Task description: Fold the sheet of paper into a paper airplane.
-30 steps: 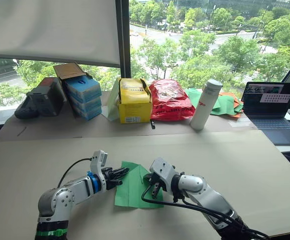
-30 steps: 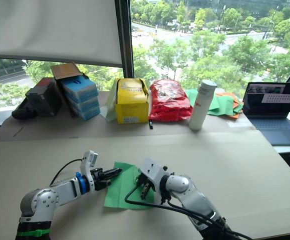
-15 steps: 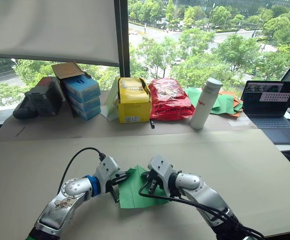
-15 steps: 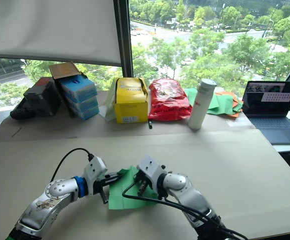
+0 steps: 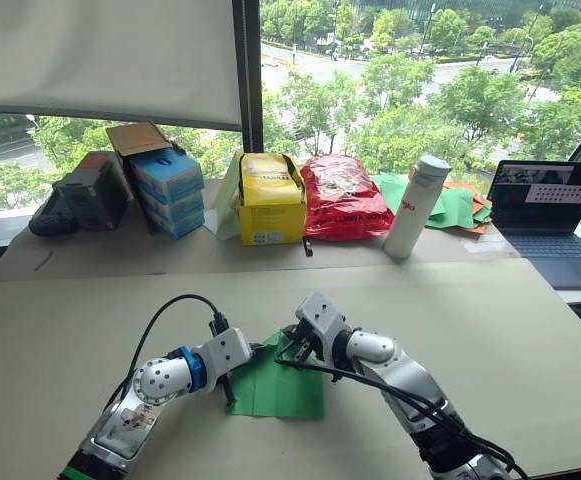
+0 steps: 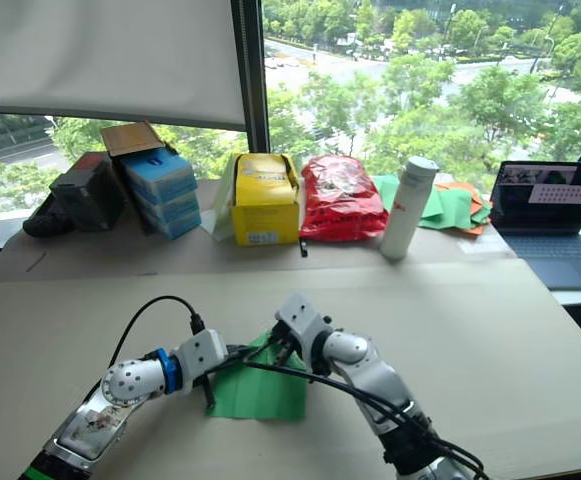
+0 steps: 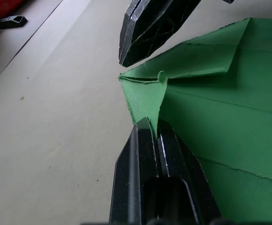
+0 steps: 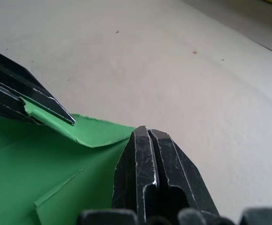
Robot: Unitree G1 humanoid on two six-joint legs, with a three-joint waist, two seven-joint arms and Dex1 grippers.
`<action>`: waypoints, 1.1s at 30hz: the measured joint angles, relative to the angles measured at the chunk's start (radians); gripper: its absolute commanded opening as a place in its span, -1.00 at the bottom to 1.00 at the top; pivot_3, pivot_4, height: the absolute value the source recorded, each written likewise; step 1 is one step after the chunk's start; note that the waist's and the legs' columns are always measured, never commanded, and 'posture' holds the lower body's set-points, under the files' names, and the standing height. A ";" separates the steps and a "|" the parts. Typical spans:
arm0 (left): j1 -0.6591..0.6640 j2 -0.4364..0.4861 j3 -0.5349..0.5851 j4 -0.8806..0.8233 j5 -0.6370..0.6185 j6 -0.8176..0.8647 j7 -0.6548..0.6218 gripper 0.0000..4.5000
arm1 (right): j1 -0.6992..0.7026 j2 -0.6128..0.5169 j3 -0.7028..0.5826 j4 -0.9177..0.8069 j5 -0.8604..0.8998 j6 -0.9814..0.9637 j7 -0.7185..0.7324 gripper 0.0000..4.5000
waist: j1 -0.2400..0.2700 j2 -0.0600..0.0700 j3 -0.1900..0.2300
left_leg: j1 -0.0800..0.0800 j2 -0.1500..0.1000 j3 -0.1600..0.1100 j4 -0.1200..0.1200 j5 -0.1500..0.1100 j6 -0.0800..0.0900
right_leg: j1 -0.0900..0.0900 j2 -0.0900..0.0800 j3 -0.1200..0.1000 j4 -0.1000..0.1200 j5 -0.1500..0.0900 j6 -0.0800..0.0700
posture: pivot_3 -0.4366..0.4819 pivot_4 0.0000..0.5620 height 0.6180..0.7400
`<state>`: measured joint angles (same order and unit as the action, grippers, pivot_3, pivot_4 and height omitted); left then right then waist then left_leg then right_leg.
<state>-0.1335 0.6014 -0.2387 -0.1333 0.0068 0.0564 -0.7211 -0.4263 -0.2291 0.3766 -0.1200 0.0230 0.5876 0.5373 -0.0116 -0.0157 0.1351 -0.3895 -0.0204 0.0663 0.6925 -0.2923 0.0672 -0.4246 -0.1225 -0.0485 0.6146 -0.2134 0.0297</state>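
Matt green creased sheet of paper (image 5: 280,380); glossy scuffed black pincer (image 7: 150,129).

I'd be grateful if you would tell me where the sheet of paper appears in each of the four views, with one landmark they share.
Left eye view: the sheet of paper lies low at centre, between the two grippers.
Right eye view: low, left of centre.
Left wrist view: across the right side, its corner pinched by the left gripper.
Right wrist view: lower left, beside the right gripper.
Shared landmark: the beige table.

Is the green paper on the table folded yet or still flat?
Partly folded: the sheet of paper shows creases and a turned-over flap, and the left hand pinches its raised corner.
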 measured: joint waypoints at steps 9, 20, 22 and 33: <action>-0.004 -0.002 0.001 0.008 0.024 -0.023 -0.006 -0.99 | -0.026 0.009 0.061 0.080 -0.054 -0.060 0.010 -1.00 | 0.000 0.000 0.000 | 0.000 0.000 0.000 0.001 0.000 0.000 | 0.001 0.001 -0.006 0.000 0.000 0.000 | -0.05 -0.47 1.00; 0.017 -0.003 0.041 -0.051 -0.067 0.100 -0.062 0.09 | -0.049 0.005 0.080 0.071 -0.081 0.013 0.013 -1.00 | 0.000 0.000 0.000 | 0.002 0.000 -0.002 0.001 0.000 0.000 | 0.002 0.001 -0.008 0.000 0.000 0.000 | -0.05 -0.47 1.00; 0.017 -0.001 0.081 -0.081 -0.175 0.218 -0.106 0.24 | -0.049 0.007 0.081 0.068 -0.081 0.013 0.013 -1.00 | -0.001 0.000 0.000 | 0.002 0.000 -0.002 0.002 0.000 0.000 | 0.002 0.002 -0.009 0.001 0.000 0.000 | -0.05 -0.47 1.00; -0.107 -0.007 0.233 -0.101 -0.503 0.597 -0.140 -0.88 | -0.050 0.011 0.081 0.069 -0.081 0.015 0.011 -1.00 | -0.001 0.000 0.000 | 0.002 -0.001 -0.004 0.002 0.002 -0.002 | 0.005 0.010 -0.010 0.002 0.000 0.000 | -0.05 -0.47 1.00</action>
<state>-0.2404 0.5943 -0.0053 -0.2346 -0.4958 0.6531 -0.8611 -0.4763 -0.2183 0.4579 -0.0513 -0.0582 0.6031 0.5481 -0.0127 -0.0155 0.1351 -0.3872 -0.0210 0.0625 0.6947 -0.2906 0.0653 -0.4195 -0.1127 -0.0586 0.6162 -0.2134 0.0301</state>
